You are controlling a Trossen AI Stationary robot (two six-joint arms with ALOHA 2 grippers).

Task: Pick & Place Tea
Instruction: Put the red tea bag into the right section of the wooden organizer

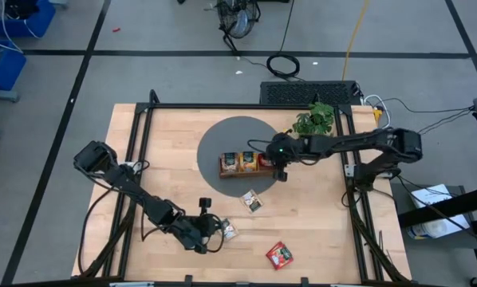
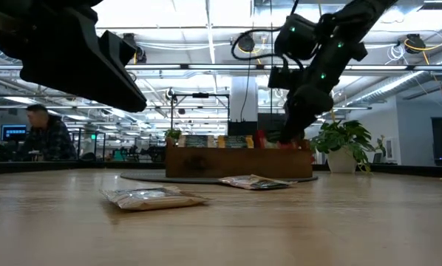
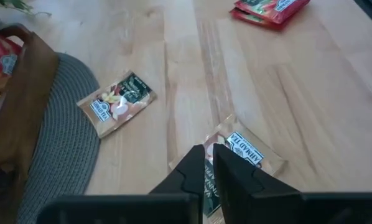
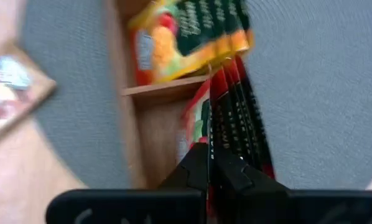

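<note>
We cannot see the left pincer (image 3: 209, 163) from above with any clarity, since the arm covers most of the sachet (image 1: 229, 231) under it. From its own wrist view the two fingers stand shut above a clear-edged sachet (image 3: 239, 152) lying flat on the bench (image 1: 326, 223); its near half is hidden behind the fingers. The white label strip reads "AHMAD TEA", and the letters beside the fingers are cut off. Its long axis runs away from the pincer at a slant.

Ahead of that pincer and to one side lies a dark green and yellow sachet (image 3: 116, 101), flat, turned at an angle, just beside the edge of the grey round mat (image 3: 61, 143). Its small label is too fine for us to read. Farther off, a red sachet (image 3: 270, 9) is cut by the frame edge.

The right pincer (image 4: 209, 163) is clenched on the top edge of red sachets (image 4: 236, 118) standing upright in the end compartment of the wooden tray (image 4: 127, 124); we cannot count them. In the next compartment stand orange-yellow sachets (image 4: 186, 37), blurred, their print unreadable.

In the low view the tray (image 2: 239, 162) hides the lower parts of its sachets, and a person (image 2: 47, 133) sits in the room behind.
</note>
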